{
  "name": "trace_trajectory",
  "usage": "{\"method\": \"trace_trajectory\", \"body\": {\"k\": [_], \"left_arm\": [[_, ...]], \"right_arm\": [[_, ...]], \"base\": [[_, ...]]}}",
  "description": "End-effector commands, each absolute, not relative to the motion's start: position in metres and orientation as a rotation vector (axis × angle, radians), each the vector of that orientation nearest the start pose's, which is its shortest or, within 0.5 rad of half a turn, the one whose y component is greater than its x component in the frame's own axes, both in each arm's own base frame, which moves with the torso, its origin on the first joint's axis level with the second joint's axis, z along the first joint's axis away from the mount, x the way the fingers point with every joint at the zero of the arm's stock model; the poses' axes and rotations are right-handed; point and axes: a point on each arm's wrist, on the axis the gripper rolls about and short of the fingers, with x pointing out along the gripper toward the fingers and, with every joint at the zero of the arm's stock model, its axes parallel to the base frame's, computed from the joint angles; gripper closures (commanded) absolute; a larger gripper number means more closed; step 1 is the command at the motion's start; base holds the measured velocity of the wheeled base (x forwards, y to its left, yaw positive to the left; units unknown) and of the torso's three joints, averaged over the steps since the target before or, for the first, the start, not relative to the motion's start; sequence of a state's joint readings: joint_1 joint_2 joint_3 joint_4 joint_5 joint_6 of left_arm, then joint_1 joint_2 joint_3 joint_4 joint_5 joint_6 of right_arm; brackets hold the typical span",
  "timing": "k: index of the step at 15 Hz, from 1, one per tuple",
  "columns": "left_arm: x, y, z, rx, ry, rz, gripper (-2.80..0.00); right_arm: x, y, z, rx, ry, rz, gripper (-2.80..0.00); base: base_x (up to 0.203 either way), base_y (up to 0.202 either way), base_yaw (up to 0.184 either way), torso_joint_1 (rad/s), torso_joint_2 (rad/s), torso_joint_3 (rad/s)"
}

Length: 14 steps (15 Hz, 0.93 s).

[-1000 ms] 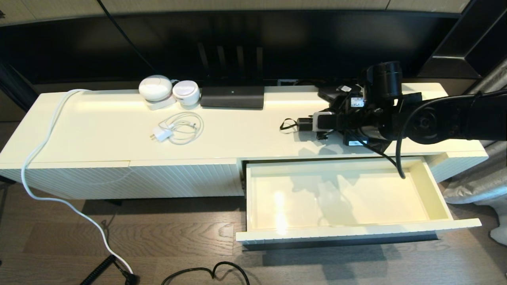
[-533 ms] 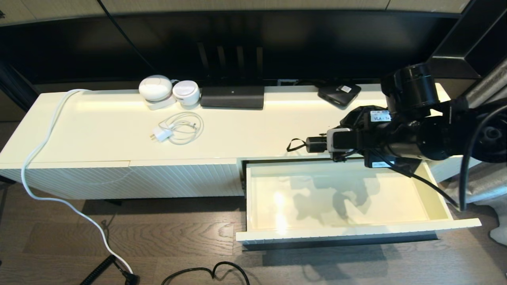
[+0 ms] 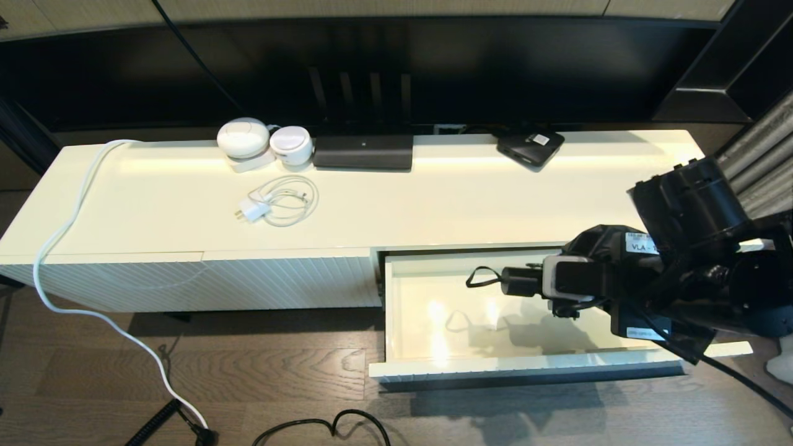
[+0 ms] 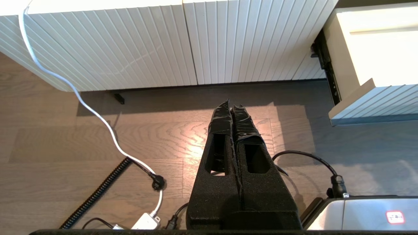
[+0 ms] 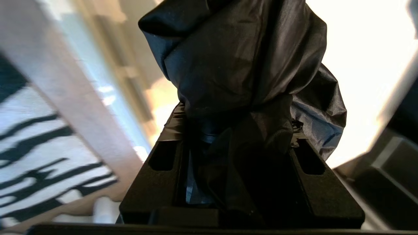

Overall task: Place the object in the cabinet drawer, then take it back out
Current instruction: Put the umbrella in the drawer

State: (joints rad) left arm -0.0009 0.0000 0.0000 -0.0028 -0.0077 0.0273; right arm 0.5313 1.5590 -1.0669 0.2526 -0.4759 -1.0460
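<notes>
The black folding umbrella hangs level over the open cabinet drawer, its short handle and thin wrist loop pointing left. My right gripper is shut on its bunched fabric, above the drawer's right half. The drawer's glossy cream interior holds nothing but the umbrella's shadow. In the right wrist view the glossy fabric bulges out between the fingers of the right gripper. My left gripper is shut on nothing, parked low over the wood floor in front of the ribbed cabinet front.
On the cabinet top lie a flat black box with a white sticker, a white charger with coiled cable, a dark box and two white round devices. A white cable trails down to the floor.
My right arm has carried the umbrella off the cabinet top, back toward me and slightly up, until it hangs over the open drawer. The flat black box is now uncovered.
</notes>
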Motion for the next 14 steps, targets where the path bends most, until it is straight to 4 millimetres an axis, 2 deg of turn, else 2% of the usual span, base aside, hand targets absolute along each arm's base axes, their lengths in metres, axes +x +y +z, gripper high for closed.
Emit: {"method": "trace_trajectory", "body": {"k": [1,8,14], "left_arm": [[-0.023,0.000,0.075,0.028,0.000,-0.009,0.00],[-0.023,0.000,0.075,0.028,0.000,-0.008,0.00],[-0.023,0.000,0.075,0.028,0.000,-0.009,0.00]], "right_arm": [[0.223,0.120,0.205,-1.352,0.600,0.443,0.00],[0.244,0.134,0.163,-1.310,0.552,0.551,0.00],[0.258,0.133,0.144,-1.319,0.495,0.635,0.00]], "base": [[0.000,0.000,0.000,0.000,0.00,0.000],[0.000,0.000,0.000,0.000,0.00,0.000],[0.000,0.000,0.000,0.000,0.00,0.000]]}}
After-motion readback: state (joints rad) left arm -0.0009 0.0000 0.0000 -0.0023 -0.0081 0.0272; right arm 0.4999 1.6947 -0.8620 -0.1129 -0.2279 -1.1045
